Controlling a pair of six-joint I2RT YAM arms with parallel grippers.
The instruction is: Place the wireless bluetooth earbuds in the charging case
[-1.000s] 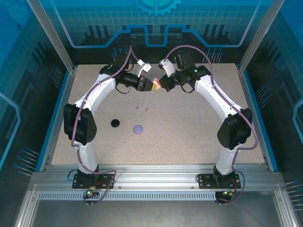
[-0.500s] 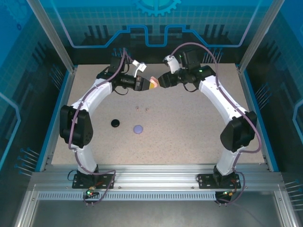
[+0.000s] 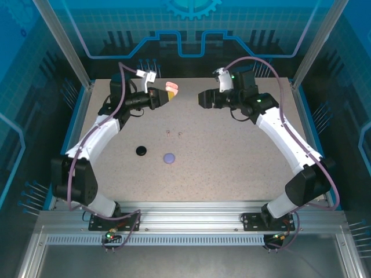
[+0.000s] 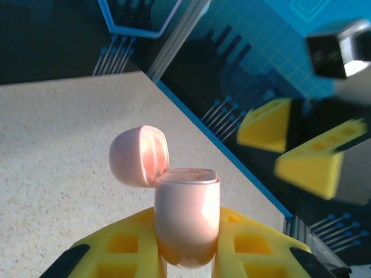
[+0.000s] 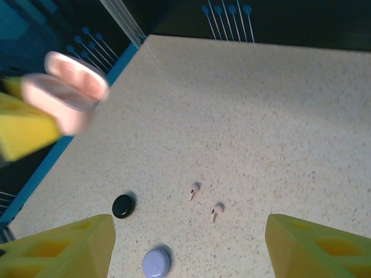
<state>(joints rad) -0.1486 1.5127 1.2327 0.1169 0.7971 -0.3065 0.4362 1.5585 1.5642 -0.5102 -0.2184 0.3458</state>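
My left gripper [image 3: 164, 96] [image 4: 186, 258] is shut on a pale pink charging case [image 3: 171, 88] [image 4: 186, 217], held above the back of the table, a little left of the middle. The case's lid [image 4: 140, 155] is hinged open. Two pale pink earbuds [image 3: 168, 134] [image 3: 180, 135] lie side by side on the table in the middle, apart from both grippers; the right wrist view shows them [image 5: 194, 190] [image 5: 216, 211] below my right gripper. My right gripper [image 3: 203, 98] [image 5: 188, 231] hangs open and empty, to the right of the case. Its yellow fingers [image 4: 266, 124] show blurred in the left wrist view.
A black round case [image 3: 141, 150] [image 5: 123, 205] and a purple round case [image 3: 169, 157] [image 5: 156, 262] lie shut on the speckled table [image 3: 232, 168], nearer than the earbuds. A blue rail [image 3: 72, 133] edges the table's left side.
The grippers met at the pink case a second ago. My right gripper has opened and drawn back right. My left gripper has carried the case left.
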